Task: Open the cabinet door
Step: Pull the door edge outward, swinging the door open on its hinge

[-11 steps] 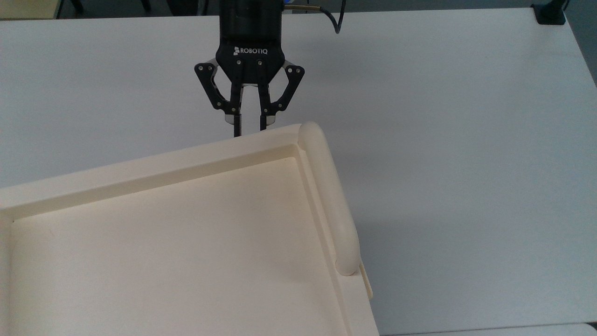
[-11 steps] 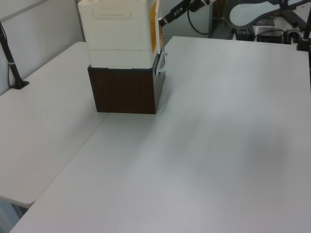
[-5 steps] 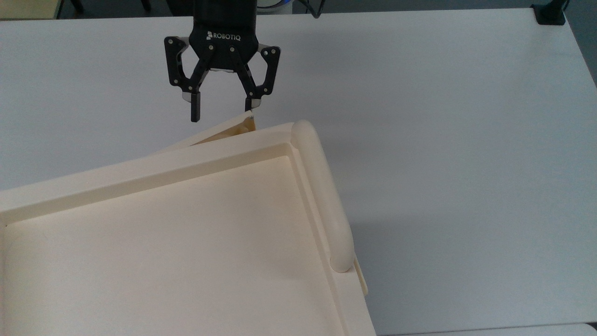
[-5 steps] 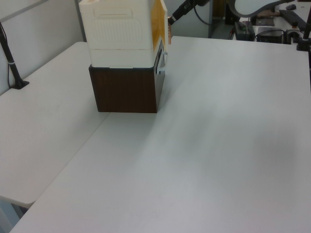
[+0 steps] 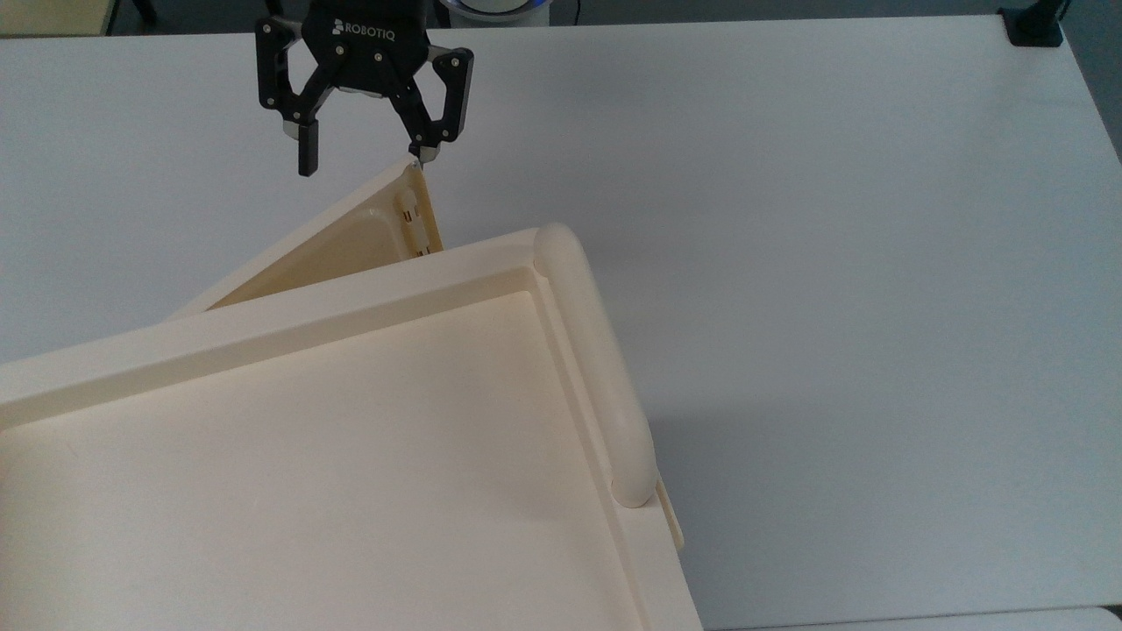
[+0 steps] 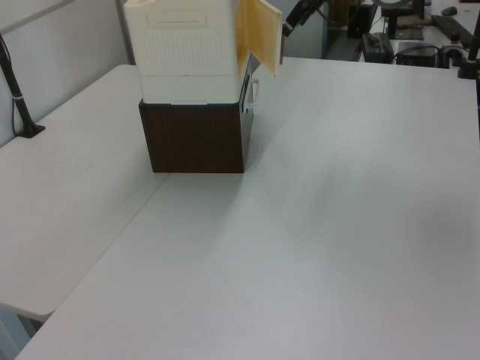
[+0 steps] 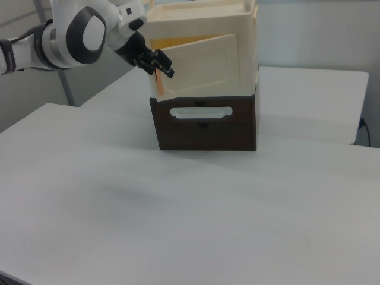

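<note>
The fingers (image 5: 420, 140) are standing spread, one tip touching the free corner of the cabinet door (image 5: 351, 241), which is swinging out from the cabinet's far side. Thin, light, stiff plastic probably; hooking that free edge suits.

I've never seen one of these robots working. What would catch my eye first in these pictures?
Probably the cream cabinet, standing on a dark brown drawer box on a white table. Its thin cabinet door stands partly swung out, showing a yellowish inner face. At the door's free edge is the black gripper, fingers spread, one fingertip at the door's corner in the top view.
</note>
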